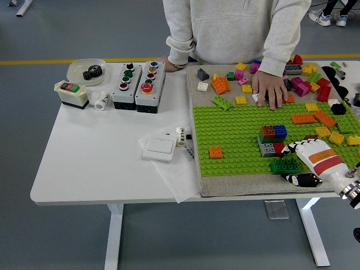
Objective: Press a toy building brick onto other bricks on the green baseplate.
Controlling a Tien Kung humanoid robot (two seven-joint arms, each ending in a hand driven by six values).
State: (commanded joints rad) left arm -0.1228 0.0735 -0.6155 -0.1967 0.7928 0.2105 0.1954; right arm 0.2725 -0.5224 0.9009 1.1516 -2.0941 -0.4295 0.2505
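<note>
Right hand sits beside the dark green brick, fingers curled, grip unclear; brick stack stands on green baseplate; pressing looks undone.

**White table and what rests on it**

A white rectangular table on white legs stands on a grey floor. At its far left lie a shallow white dish holding a black gear, a cream switch box with red and green keys, and a small white cylinder. Beside these sit two grey push-button boxes. Nearer the middle, a white wall switch lies on a white paper sheet. A beige mat covers the right half.
</note>
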